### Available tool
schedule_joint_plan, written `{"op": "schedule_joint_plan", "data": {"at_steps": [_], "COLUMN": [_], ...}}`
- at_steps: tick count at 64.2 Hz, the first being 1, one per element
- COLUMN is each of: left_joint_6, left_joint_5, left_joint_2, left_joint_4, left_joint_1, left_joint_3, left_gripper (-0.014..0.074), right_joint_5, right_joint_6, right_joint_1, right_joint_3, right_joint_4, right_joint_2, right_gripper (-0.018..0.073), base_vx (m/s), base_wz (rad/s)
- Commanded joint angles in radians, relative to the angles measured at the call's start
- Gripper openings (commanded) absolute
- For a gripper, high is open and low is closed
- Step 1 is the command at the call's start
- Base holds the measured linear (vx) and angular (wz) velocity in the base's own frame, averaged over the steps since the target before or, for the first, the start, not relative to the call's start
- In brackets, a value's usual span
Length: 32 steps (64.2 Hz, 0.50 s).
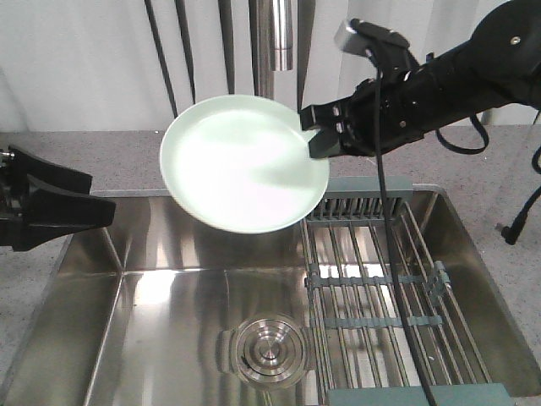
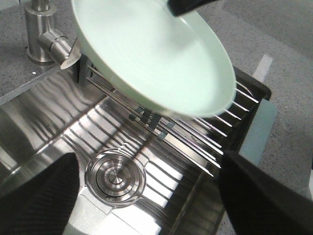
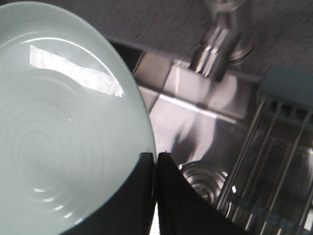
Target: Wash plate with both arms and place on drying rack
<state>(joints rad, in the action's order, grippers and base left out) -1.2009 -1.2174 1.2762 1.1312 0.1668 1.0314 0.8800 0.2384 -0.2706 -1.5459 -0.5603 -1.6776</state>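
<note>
Left gripper (image 1: 101, 197) (spread, empty) sits well clear; right gripper (image 1: 316, 134) pinches the plate (image 1: 241, 165) rim above sink (image 1: 152, 241).

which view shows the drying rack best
The exterior front view: nearly the whole drying rack shows. The left wrist view has the plate covering part; the right wrist view catches only a blurred corner.

right gripper (image 1: 314, 131) pinches the plate (image 1: 241, 165) rim, arm (image 1: 456, 72) reaching in from its right. left gripper (image 1: 100, 199) hangs below-left of it, jaws wide.
</note>
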Motion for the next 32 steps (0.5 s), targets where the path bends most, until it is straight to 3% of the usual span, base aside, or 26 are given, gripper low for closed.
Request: {"op": "schedule_joint_plan", "data": {"at_steps": [1, 12, 18, 26, 32], "left_joint_6": [-0.002, -0.002, -0.002, -0.002, -0.002], "left_joint_5": [-0.033, -0.033, -0.033, -0.033, -0.034], "left_joint_2": [-0.028, -0.028, -0.028, -0.028, -0.028], "left_joint_4": [0.070, 0.070, 0.070, 0.070, 0.070], "left_joint_1": [0.000, 0.000, 0.000, 0.000, 0.000], "left_joint_3": [0.023, 0.023, 0.023, 0.023, 0.023], "left_gripper": [0.0566, 0.0566, 0.0566, 0.0566, 0.0566], "right_joint_5": [-0.078, 0.074, 0.222, 0.385, 0.336], "right_joint_6": [-0.022, -0.022, -0.022, 0.017, 0.075], "right_joint_1": [0.065, 0.164, 0.178, 0.122, 0.048], "right_joint_3": [-0.030, -0.030, -0.030, -0.025, -0.026], "right_joint_4": [-0.009, 0.045, 0.051, -0.006, -0.057], "right_joint_2": [0.055, 0.069, 0.069, 0.066, 0.066], "right_gripper": [-0.0008, -0.0008, -0.0008, -0.0008, -0.0008], "base_vx": [0.00, 0.00, 0.00, 0.00, 0.00], "base_wz": [0.00, 0.00, 0.00, 0.00, 0.00]}}
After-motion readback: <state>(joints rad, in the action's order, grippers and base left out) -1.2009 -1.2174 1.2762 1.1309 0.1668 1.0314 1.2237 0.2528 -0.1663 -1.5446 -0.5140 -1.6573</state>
